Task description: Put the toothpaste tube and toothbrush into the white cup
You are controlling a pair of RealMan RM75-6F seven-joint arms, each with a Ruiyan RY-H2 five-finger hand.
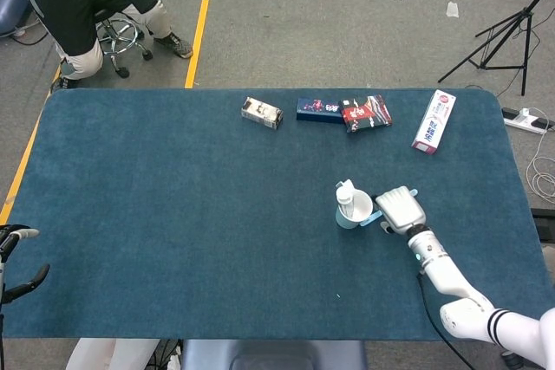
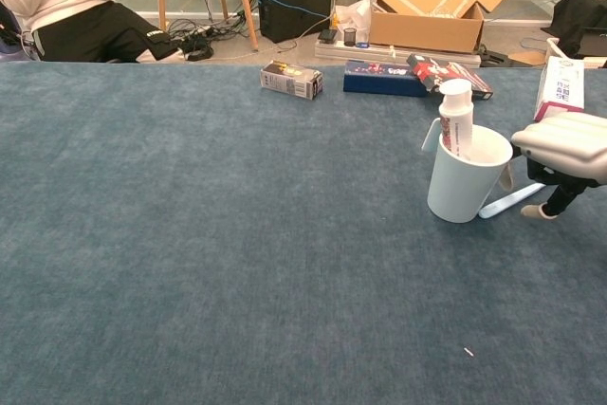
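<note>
Robot hand over pale blue toothbrush beside cup

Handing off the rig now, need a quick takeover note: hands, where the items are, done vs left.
Right hand: over the light blue toothbrush just right of the white plastic cup; fingers point toward the cup, and whether they grip the brush cannot be told.
Left hand: at the table's near left edge, away from the items, holding nothing.
Done: white toothpaste tube stands upright in the cup, cap up.
Left: toothbrush lies on the dark blue tablecloth against the cup's base; lift it and drop it into the cup.
</note>
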